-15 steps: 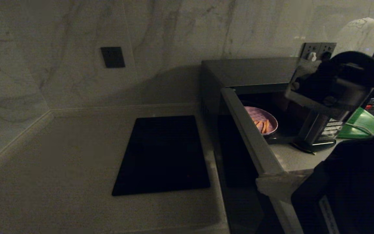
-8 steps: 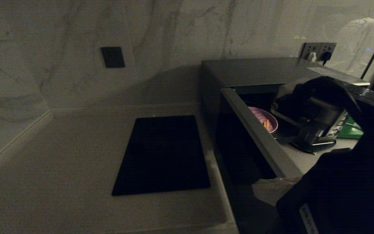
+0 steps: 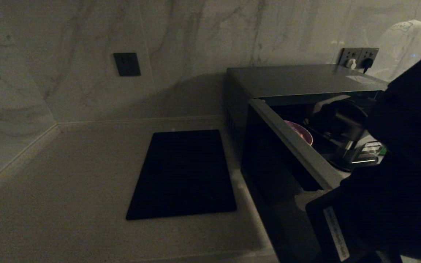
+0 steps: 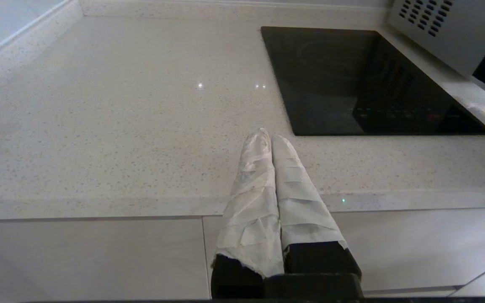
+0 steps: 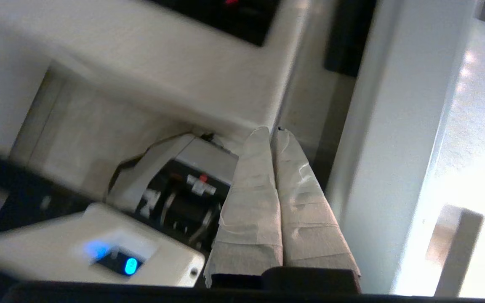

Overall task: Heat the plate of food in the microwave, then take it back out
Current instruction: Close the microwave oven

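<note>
Head view showed the plate of food (image 3: 303, 132) resting inside the microwave (image 3: 298, 82), beyond the door (image 3: 291, 140), while the right gripper (image 5: 273, 131), fingers pressed together and empty, lay against the door's outer side, evidently to swing it.

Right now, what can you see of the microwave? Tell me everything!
The microwave is a big dark grey box standing on the pale counter against the marble wall, beside the black slab. Its door is partly open, and a sliver of the plate of food shows inside. Its silver button panel is mostly hidden behind the robot's dark arm.
</note>
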`<state>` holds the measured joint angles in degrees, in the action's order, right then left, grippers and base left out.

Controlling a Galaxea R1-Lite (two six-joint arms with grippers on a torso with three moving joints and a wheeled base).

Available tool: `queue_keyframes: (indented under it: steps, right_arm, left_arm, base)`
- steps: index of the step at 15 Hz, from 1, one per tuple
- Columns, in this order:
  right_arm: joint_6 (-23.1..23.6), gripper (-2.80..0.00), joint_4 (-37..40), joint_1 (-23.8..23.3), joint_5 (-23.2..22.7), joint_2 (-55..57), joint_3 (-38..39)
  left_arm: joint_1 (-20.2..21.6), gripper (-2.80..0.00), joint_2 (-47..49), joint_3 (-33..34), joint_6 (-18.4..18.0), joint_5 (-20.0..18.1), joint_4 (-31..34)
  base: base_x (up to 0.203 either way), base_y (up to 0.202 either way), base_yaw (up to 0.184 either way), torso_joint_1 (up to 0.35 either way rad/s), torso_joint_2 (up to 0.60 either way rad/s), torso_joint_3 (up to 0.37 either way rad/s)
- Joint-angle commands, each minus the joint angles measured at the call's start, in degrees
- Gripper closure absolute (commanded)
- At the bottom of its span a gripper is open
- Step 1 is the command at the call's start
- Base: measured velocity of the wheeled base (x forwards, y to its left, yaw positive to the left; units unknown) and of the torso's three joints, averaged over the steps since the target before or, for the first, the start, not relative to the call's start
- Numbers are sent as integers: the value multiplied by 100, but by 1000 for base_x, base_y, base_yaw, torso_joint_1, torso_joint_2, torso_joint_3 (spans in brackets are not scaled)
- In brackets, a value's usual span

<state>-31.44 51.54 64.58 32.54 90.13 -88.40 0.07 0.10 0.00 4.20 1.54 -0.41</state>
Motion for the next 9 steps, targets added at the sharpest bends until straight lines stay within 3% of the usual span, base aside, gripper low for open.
queue_keyframes:
  steps: [1, 9]
  right_arm:
    - [-39, 0, 23, -258, 49, -25, 114]
    - [-64, 0, 23, -972, 50, -199, 303]
  left_arm:
    - [1, 0, -1, 0, 2, 4, -2]
    - [1, 0, -1, 0, 2, 4, -2]
  base:
    - [0, 0, 0, 0, 0, 0]
    - [0, 0, 0, 0, 0, 0]
